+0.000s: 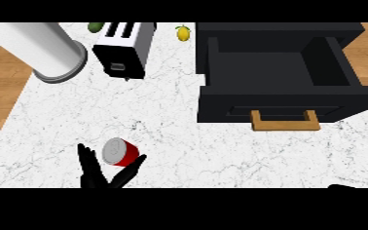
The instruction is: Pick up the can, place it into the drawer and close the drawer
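So your left hand (101, 173) spread its fingers round the red cylindrical can (120, 152), not yet holding it; the open black drawer (277, 111) with its wooden handle awaited, unfilled and unclosed.

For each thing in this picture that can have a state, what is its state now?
drawer: pulled open, nothing seen inside.
can: red, upright on the counter, between the fingers and thumb of the left hand.
left hand: at the lower edge, fingers spread round the can.
right hand: barely shows at the lower right edge; fingers not visible.
toaster: slots look empty.
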